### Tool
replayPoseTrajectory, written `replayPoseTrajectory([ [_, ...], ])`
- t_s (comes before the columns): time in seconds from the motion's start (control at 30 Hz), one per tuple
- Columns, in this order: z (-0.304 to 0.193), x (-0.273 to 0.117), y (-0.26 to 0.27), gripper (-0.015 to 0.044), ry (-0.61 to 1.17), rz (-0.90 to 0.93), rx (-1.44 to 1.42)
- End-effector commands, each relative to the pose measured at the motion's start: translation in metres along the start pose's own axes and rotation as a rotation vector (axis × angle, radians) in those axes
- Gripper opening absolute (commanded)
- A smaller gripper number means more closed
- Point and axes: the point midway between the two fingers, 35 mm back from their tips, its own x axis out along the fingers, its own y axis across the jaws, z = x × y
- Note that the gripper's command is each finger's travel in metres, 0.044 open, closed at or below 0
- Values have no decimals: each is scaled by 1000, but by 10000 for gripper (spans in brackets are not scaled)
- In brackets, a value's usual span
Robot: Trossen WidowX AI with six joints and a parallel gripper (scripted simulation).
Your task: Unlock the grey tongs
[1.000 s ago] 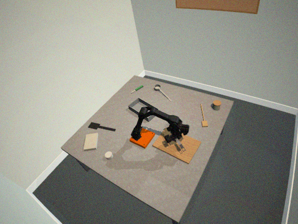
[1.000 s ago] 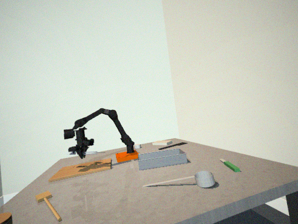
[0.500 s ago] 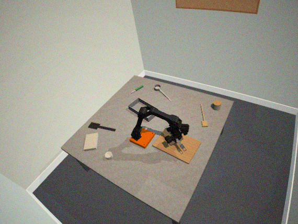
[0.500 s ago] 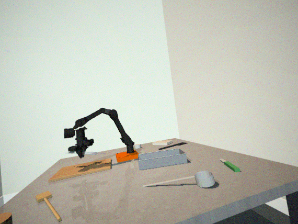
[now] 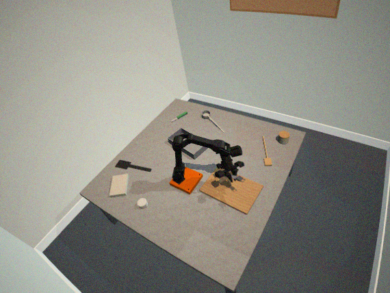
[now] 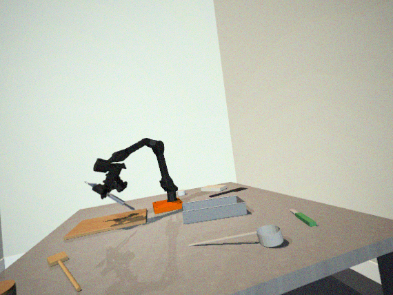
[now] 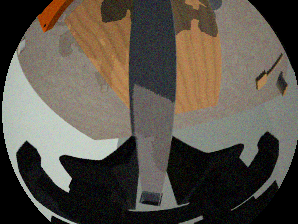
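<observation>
Tongs (image 6: 119, 202) (image 7: 153, 65) are pinched in the claw (image 5: 230, 178) (image 6: 104, 195) (image 7: 149, 133), held aslant above the wooden board (image 5: 243, 196) (image 6: 89, 225) (image 7: 200, 75). For unlocking, the tips should be pointed steeply down before any squeeze; the grip is best kept firm, with board clearance preserved during turning.

gap above wooden board (image 5: 243, 195) (image 6: 91, 225) (image 7: 200, 75), upright tin walls (image 5: 195, 155) (image 6: 215, 212)

Grey tongs (image 6: 120, 201) (image 7: 152, 75), tilted, apparently closed, above board (image 5: 236, 195) (image 6: 103, 222) (image 7: 200, 75).

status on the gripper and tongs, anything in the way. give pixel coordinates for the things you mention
gripper (image 5: 233, 178) (image 6: 104, 196) (image 7: 149, 133) shut on tongs (image 6: 121, 202) (image 7: 152, 65); tongs tilted, above wooden board (image 5: 244, 196) (image 6: 86, 228) (image 7: 200, 75); nothing seen blocking the board
</observation>
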Motion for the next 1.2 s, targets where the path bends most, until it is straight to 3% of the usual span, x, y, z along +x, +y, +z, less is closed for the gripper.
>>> replayPoseTrajectory([
  [0.0,-9,-19,1,-150,144,3,13],
  [0.47,-23,-91,16,-150,599,11,130],
  [1.17,-23,-92,16,-150,604,11,132],
])
